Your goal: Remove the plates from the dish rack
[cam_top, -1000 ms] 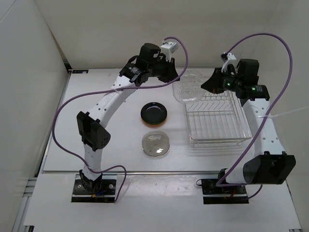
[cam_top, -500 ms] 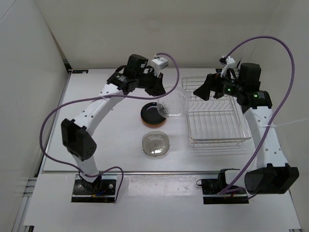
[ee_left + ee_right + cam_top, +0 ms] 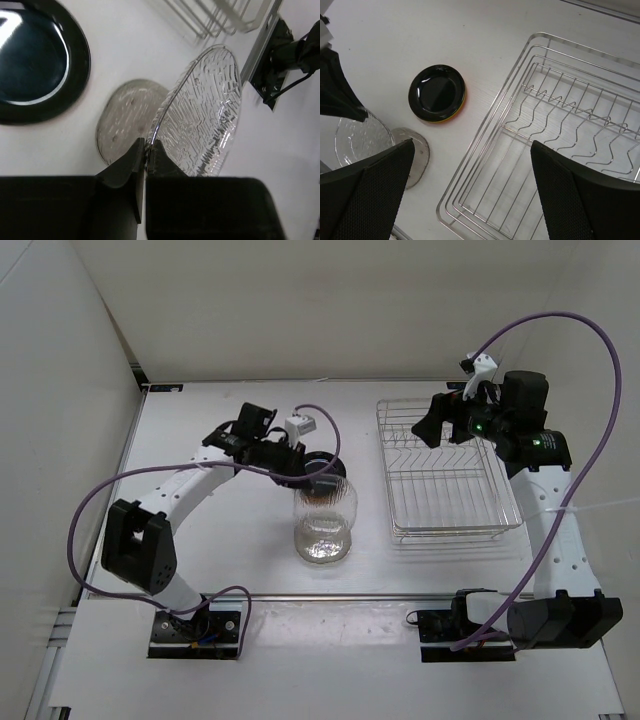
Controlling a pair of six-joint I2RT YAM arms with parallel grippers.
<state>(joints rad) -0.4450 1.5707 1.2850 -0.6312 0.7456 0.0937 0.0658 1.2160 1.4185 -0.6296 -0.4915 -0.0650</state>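
Observation:
My left gripper (image 3: pixel 318 483) (image 3: pixel 147 145) is shut on the rim of a clear ribbed plate (image 3: pixel 326 505) (image 3: pixel 200 115). That plate hangs tilted on edge just above a second clear plate (image 3: pixel 322 542) (image 3: pixel 122 120) lying flat on the table. Beside them a glossy black plate (image 3: pixel 322 466) (image 3: pixel 437 92) rests on an orange one (image 3: pixel 459 111). The silver wire dish rack (image 3: pixel 445 480) (image 3: pixel 560 140) stands to the right, and no plate shows in it. My right gripper (image 3: pixel 440 422) (image 3: pixel 472 145) hovers open over the rack's far left corner, nothing between its fingers.
White walls close in the table at the back and left. The table's front edge (image 3: pixel 340 595) runs just near the flat clear plate. Purple cables loop above both arms. The left gripper body (image 3: pixel 337 90) shows at the left of the right wrist view.
The left arm carried the clear plate from beside the rack toward the near side, past the black plate, to above the flat clear plate. The right gripper opened and stayed over the rack.

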